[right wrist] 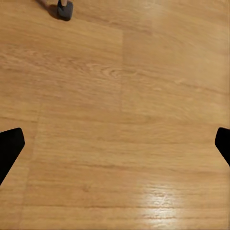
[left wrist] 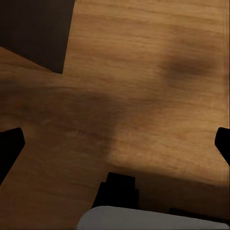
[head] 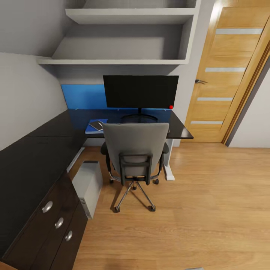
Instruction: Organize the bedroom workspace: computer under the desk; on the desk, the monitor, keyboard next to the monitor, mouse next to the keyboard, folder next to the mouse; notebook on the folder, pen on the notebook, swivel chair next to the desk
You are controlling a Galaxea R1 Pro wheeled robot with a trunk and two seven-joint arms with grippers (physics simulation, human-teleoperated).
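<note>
The long black-topped desk (head: pixel 33 165) is showing a smooth, glossy top and round polished metal knobs (head: pixel 47 207). The grey swivel chair (head: pixel 135 150) is wearing matt cloth over a chrome base. Between the right gripper's (right wrist: pixel 115 143) fingertips (right wrist: pixel 9 148), the oak plank floor (right wrist: pixel 120 120) is gleaming, its grain visible.

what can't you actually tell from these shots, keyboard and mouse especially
- Keyboard and mouse, head view: the swivel chair backrest covers the desk in front of the monitor.
- Folder and notebook, head view: partly behind the backrest; any pen is too small to tell.
- Chair seat, head view: behind the backrest.
- Both wrist views: fingertips cut off at the edges.
</note>
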